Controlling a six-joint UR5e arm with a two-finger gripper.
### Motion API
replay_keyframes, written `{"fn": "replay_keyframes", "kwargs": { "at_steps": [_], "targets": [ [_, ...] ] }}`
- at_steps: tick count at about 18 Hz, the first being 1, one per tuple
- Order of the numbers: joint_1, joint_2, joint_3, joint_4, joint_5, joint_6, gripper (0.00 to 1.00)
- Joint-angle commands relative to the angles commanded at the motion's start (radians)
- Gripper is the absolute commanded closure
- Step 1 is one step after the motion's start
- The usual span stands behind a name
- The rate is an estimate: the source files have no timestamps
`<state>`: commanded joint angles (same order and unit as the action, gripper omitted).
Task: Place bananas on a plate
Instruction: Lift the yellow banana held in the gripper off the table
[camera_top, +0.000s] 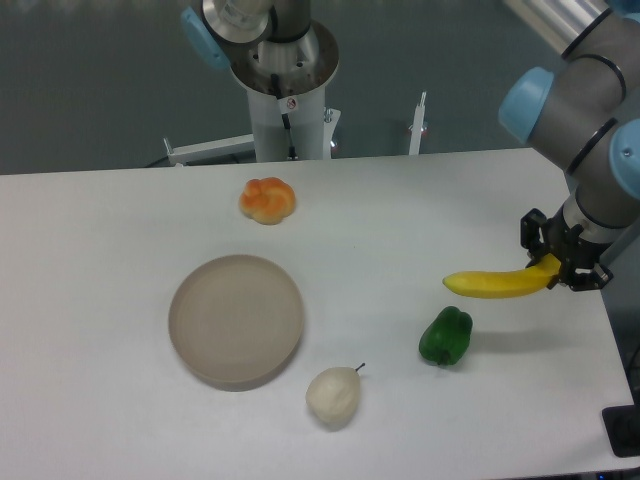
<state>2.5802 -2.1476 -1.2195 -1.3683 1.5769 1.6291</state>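
Note:
The yellow banana (495, 283) lies at the right side of the white table, pointing left. My gripper (556, 262) is at the banana's right end, its black fingers (533, 236) on either side of that end and closed on it. I cannot tell whether the banana is lifted off the table. The beige-grey round plate (236, 320) sits left of centre, with nothing on it, well apart from the banana.
An orange bun-like item (267, 200) lies behind the plate. A whitish pear (333, 396) sits at the plate's front right. A green pepper (445, 336) lies just below the banana. The table's right edge (612, 330) is close to the gripper.

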Motion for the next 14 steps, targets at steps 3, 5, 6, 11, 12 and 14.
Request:
{"fn": "replay_keyframes", "kwargs": {
  "at_steps": [3,5,6,11,12,14],
  "targets": [
    [-0.003,-0.002,0.000,0.002,-0.002,-0.017,1.00],
    [-0.008,0.002,-0.005,0.000,-0.003,-0.018,1.00],
    [-0.018,0.005,-0.002,0.000,-0.005,-0.029,1.00],
    [-0.070,0.049,0.009,-0.018,-0.057,-0.078,1.00],
    [-0.083,0.060,0.000,-0.031,-0.060,-0.113,1.00],
    [-0.124,0.084,-0.026,-0.034,-0.067,-0.156,1.00]
  ]
}}
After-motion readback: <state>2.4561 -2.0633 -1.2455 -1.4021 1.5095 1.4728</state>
